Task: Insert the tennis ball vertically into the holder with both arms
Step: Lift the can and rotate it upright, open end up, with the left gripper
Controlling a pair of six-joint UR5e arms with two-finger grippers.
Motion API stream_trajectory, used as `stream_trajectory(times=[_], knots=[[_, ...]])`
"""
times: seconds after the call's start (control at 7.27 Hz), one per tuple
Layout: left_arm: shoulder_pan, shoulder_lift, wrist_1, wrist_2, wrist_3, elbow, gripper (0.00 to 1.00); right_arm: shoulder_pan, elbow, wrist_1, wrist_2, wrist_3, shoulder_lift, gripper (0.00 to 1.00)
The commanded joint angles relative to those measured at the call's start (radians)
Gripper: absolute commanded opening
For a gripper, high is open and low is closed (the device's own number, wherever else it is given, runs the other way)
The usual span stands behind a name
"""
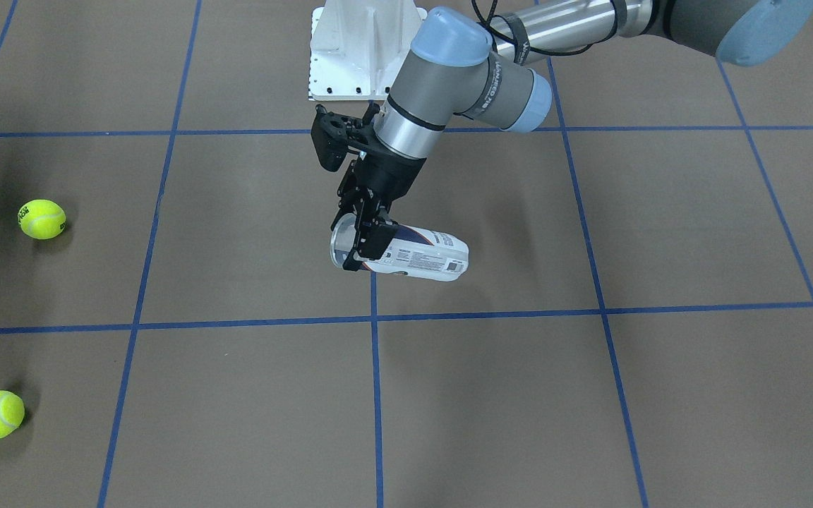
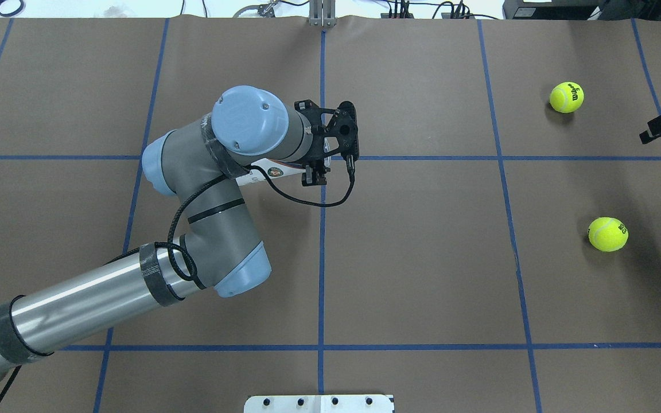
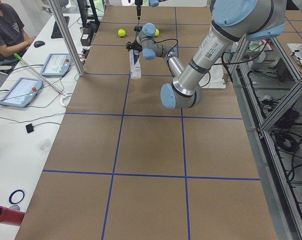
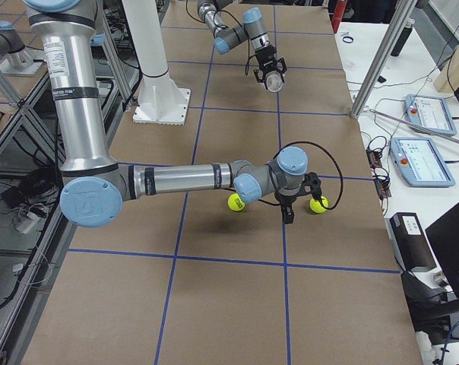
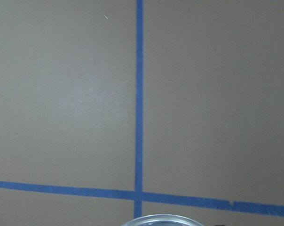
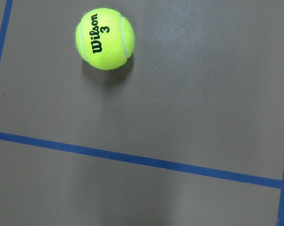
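The holder (image 1: 420, 257) is a clear can with a white and navy label. It lies horizontal in my left gripper (image 1: 364, 243), which is shut on it near its silver rim. The open mouth faces the robot's right (image 4: 273, 80). In the overhead view my wrist hides most of the can (image 2: 273, 171). Its rim edge shows at the bottom of the left wrist view (image 5: 156, 220). Two yellow tennis balls (image 2: 567, 97) (image 2: 608, 233) lie on the table at the right. My right gripper (image 4: 286, 207) hovers between them. It is open. The right wrist view shows the Wilson ball (image 6: 104, 38).
The white robot base plate (image 1: 357, 49) sits at the table's robot side. Blue tape lines grid the brown table (image 2: 422, 258). An operator (image 3: 6, 30) and tablets (image 3: 18, 92) are on a side bench beyond the far edge.
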Motion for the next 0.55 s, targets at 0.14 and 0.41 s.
stream_trajectory(times=[0.14, 0.41], knots=[[0.015, 0.048, -0.462, 0.143, -0.264, 0.057, 0.80, -0.036, 0.008, 0.089, 0.007, 0.072, -0.007, 0.99], [0.081, 0.053, -0.811, 0.290, -0.296, 0.189, 0.81, -0.059, 0.020, 0.175, 0.005, 0.215, -0.010, 0.99]])
